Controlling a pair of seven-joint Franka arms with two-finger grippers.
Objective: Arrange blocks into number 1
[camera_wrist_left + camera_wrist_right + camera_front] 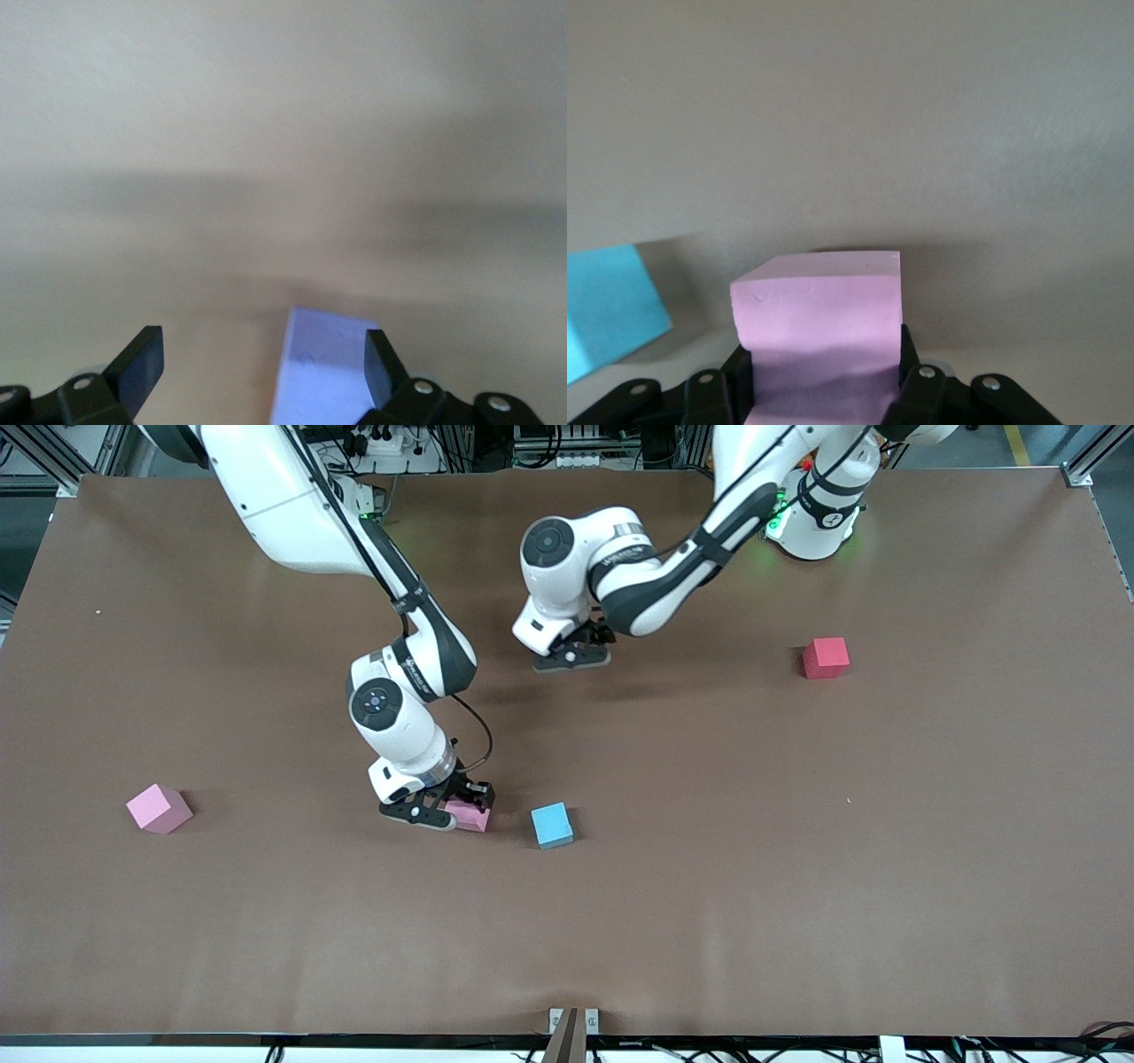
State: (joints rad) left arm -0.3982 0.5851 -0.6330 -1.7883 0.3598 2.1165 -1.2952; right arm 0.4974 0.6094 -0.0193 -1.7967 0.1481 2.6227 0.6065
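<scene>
The right gripper (443, 808) was down at the table (797, 868), its fingers clamped on the sides of a pink block (469, 816); the right wrist view confirmed the grasp, the block (819, 332) wedged squarely between the pads. This was the grasp nearest the front camera. Just beside it, toward the left arm's end of the table, lay the light blue cube (552, 825), apart from the held block and no part of the task. A second pink block (159, 808) sat well apart toward the right arm's end of the table, at much the same nearness to the camera. Farther from the camera, the left gripper (571, 657) hung over the middle of the table with its fingers spread wide and holding nothing; its wrist view showed a pale purple block (323, 367) between the open fingers, free of them, though the front view hid that block under the hand. Whether it rested on the table could not be confirmed. The red cube (826, 657) stood alone toward the left arm's end. No green or orange block was visible. In my judgement the figure was barely begun: at most one block had been placed near the centre, one more was in hand, and the rest of the stroke remained to be laid.
</scene>
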